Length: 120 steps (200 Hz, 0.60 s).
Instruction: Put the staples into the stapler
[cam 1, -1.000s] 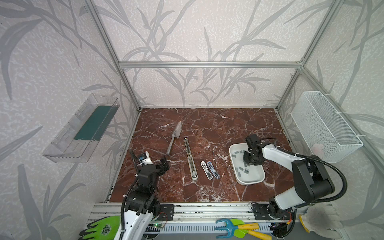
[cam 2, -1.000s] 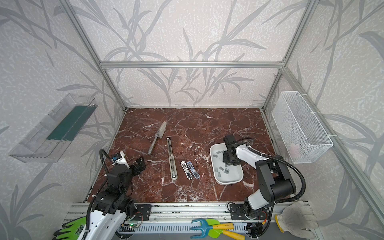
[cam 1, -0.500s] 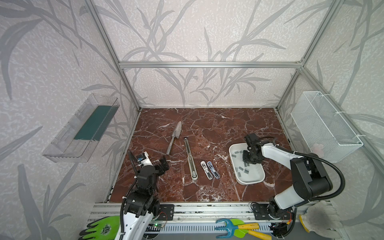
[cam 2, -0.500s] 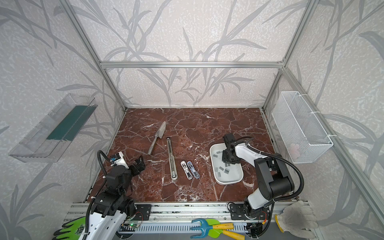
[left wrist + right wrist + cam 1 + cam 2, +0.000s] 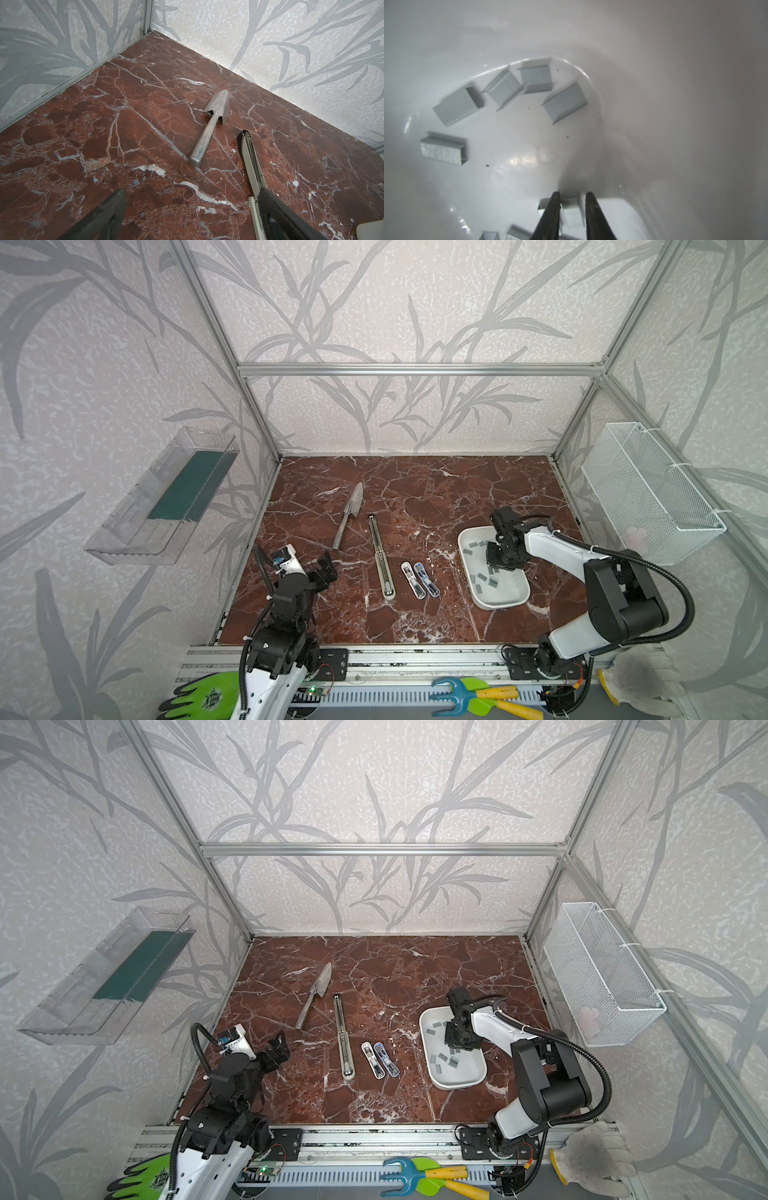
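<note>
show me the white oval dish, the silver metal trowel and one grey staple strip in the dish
white oval dish [image 5: 500, 605]: in a top view, on its near rim
silver metal trowel [image 5: 209, 127]: left wrist view, on its handle
grey metal staple strip [image 5: 443, 150]: right wrist view, on its ribbed side face

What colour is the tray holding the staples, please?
The tray is glossy white; clearest in the right wrist view.
</note>
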Motion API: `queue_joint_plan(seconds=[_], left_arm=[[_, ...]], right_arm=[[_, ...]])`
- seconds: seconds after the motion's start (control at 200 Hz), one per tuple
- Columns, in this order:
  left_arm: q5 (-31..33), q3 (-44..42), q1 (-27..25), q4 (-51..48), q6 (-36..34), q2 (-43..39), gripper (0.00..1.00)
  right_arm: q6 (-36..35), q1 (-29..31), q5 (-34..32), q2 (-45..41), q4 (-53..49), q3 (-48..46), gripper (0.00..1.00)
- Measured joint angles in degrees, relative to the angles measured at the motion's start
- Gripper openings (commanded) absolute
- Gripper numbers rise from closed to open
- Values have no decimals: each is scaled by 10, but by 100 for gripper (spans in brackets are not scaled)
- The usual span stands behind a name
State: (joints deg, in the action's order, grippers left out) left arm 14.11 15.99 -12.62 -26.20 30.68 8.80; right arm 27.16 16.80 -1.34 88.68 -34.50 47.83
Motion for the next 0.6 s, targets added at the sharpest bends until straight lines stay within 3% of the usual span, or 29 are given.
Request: queue_joint_plan(seconds=[0.6], left_arm=[[0,0,0,0,0,0,99]], right_arm=[[0,0,4,15,-8,7,19]])
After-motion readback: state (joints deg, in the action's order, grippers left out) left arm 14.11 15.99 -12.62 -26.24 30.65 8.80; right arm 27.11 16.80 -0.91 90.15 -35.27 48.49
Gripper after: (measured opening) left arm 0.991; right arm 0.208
